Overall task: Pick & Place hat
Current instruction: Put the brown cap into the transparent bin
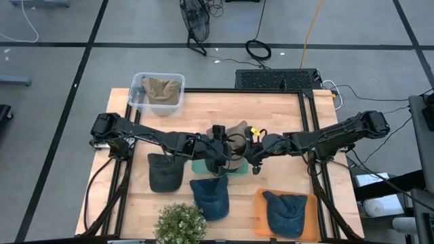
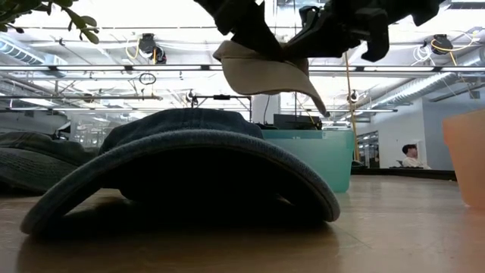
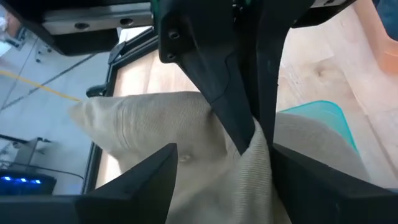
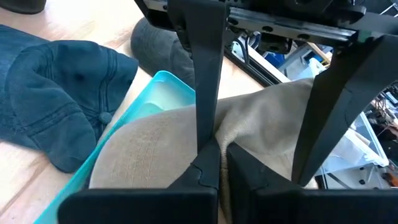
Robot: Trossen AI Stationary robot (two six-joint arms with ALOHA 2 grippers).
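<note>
The right gripper (image 1: 252,161) has its jaws pressed fully together, pinching a fold of the tan hat (image 1: 237,130) between its fingers (image 4: 208,168). The left gripper (image 1: 218,161) meets it from the opposite side with its jaws partly open; the cloth of the same hat bulges between its fingers (image 3: 149,180), which lie against the fabric without squeezing it.

Both grippers come together over the middle of the worktop (image 1: 285,112), and the tan hat hangs in the air between them, its brim drooping above the teal bin (image 1: 196,166). In the low view the hat (image 2: 265,72) is clearly off the surface, above and behind the nearest cap.

Along the near edge of the worktop lie three more caps: a dark grey cap (image 1: 165,171) towards the left side, a blue denim cap (image 1: 210,196) near the middle, and another blue cap (image 1: 285,213) resting in an orange bin (image 1: 261,217) towards the right. A potted plant (image 1: 180,224) stands at the near edge, just beside the denim cap. A clear bin (image 1: 139,85) with tan cloth inside sits at the far left corner.
</note>
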